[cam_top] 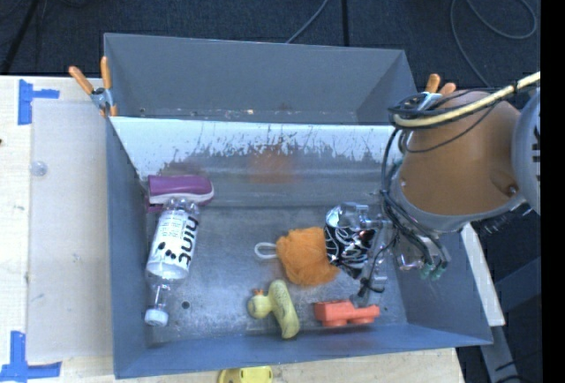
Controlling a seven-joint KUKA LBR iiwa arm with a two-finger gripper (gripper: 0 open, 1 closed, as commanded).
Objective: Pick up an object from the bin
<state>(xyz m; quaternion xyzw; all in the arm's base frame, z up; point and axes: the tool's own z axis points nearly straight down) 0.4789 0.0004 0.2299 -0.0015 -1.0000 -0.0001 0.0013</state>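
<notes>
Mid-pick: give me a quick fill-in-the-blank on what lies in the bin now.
1. The clear bottle lies on the view's ____ side of the bin.
2. The fuzzy ball at the middle is ____.
3. The gripper hangs over the view's ____ half of the bin.
4. The bottle's cap is ____.
Missing: left; orange; right; white.

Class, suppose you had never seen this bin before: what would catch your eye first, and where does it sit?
The big orange cover on the robot's wrist looms over the right side of the bin, with the claw under it, close to a black-and-white patterned thing. Next comes the fuzzy orange lump in the middle of the floor, then the clear bottle lying along the left.
</notes>
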